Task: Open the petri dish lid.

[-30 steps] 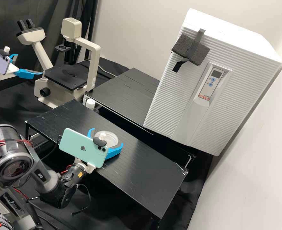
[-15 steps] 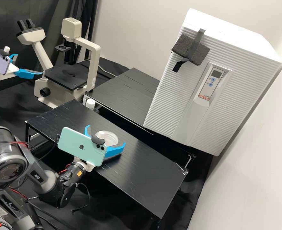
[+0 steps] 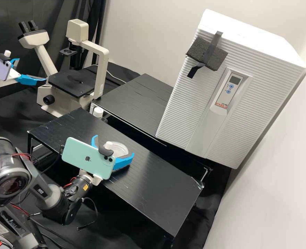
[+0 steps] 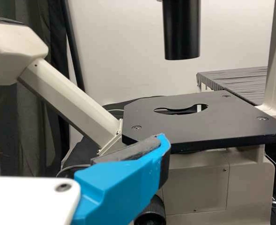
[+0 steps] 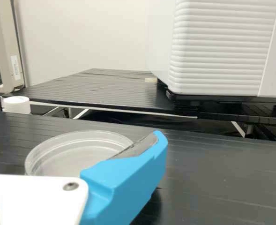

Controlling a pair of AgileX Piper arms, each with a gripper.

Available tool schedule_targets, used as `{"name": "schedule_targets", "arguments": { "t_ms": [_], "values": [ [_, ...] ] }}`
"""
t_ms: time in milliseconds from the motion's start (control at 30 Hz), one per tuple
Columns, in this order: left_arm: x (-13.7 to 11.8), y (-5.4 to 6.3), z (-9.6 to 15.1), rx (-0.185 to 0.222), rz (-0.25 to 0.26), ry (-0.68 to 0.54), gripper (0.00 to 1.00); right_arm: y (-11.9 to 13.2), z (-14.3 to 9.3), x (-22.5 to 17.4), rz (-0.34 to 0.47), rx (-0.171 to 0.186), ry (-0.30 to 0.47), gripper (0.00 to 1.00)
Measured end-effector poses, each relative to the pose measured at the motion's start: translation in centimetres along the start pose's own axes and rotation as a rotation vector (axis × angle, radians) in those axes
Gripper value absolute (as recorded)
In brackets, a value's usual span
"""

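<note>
Shifted slightly since a second ago, the right hand (image 3: 114,145) is spread open around the dish (image 3: 120,148) on the desk (image 3: 160,186), which, pinched too low, could be lifted with its lid (image 5: 72,152).

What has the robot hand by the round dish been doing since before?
The right gripper shifted slightly left in the high view. Its fingers spread wider, then drew in a little. The petri dish and the left gripper stayed put.
</note>
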Motion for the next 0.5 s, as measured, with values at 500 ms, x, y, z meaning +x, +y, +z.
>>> {"name": "schedule_targets", "arguments": {
  "t_ms": [500],
  "values": [
    [0.0, 0.0, 0.0, 0.0, 0.0, 0.0, 1.0, -0.39, -0.37, 0.31, 0.007, 0.008, 0.004, 0.0]
  ]
}}
